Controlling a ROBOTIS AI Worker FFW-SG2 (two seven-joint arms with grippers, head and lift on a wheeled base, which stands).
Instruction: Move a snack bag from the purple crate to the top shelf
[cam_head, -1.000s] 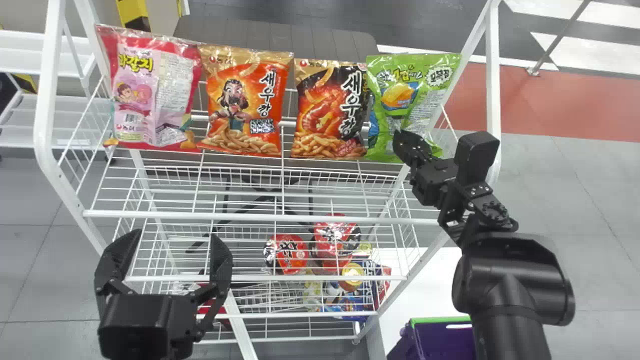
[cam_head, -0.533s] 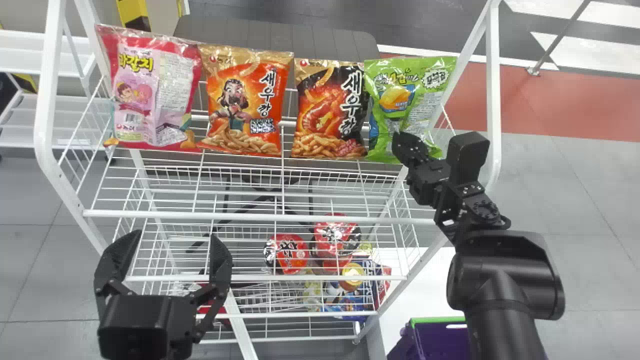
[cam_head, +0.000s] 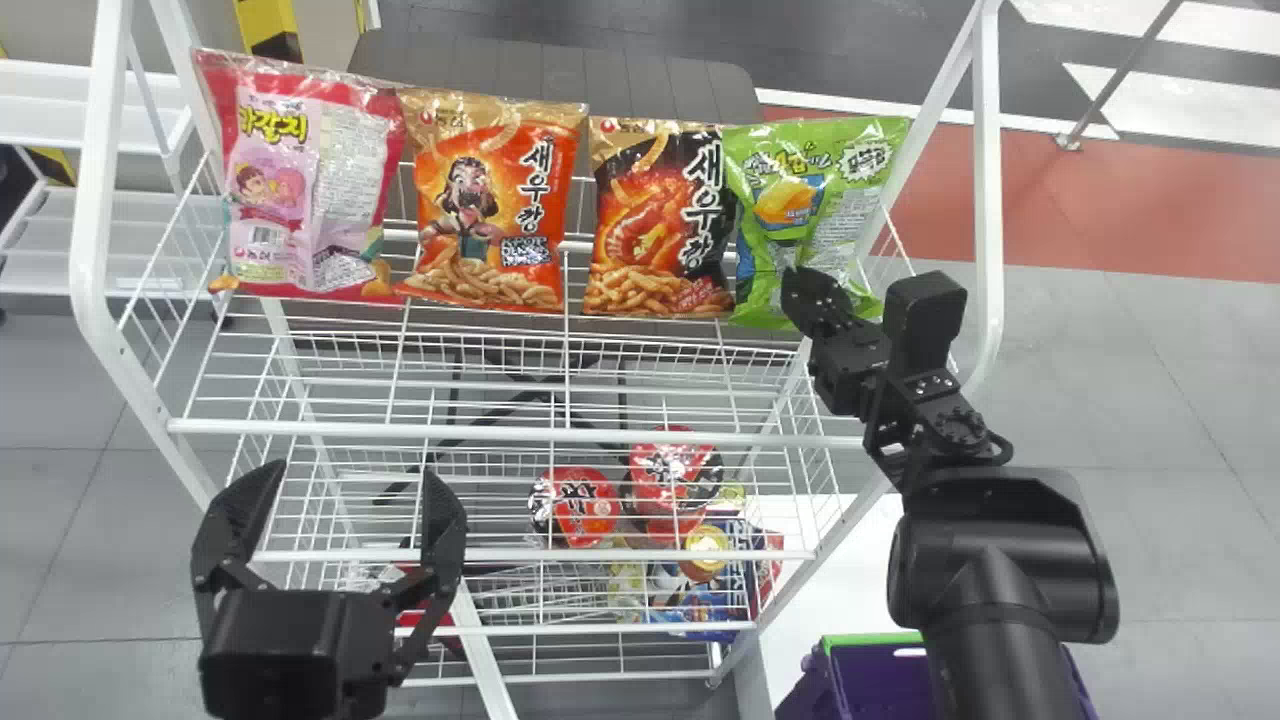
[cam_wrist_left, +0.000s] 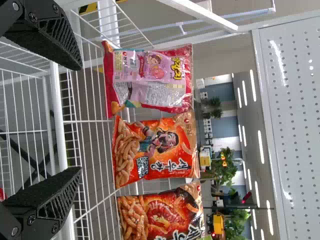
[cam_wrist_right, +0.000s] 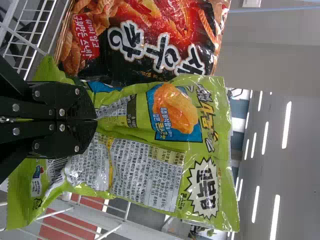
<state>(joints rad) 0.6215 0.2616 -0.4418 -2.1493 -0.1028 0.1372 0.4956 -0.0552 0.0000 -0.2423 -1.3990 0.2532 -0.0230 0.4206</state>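
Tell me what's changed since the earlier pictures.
The right gripper and the green snack bag in its jaws shifted slightly left, the bag's top edging toward the black-and-orange bag. That bag, the orange bag, the pink bag and the open left gripper stayed put.

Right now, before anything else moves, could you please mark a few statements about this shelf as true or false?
1. The right tool is closed on the green bag. True.
2. The left tool is gripping the orange bag. False: it is open, with nothing in it.
3. The green bag is at the row's right end, beside the black-and-orange bag. True.
4. The purple crate stands on the top shelf. False: it is down low, right of the rack.
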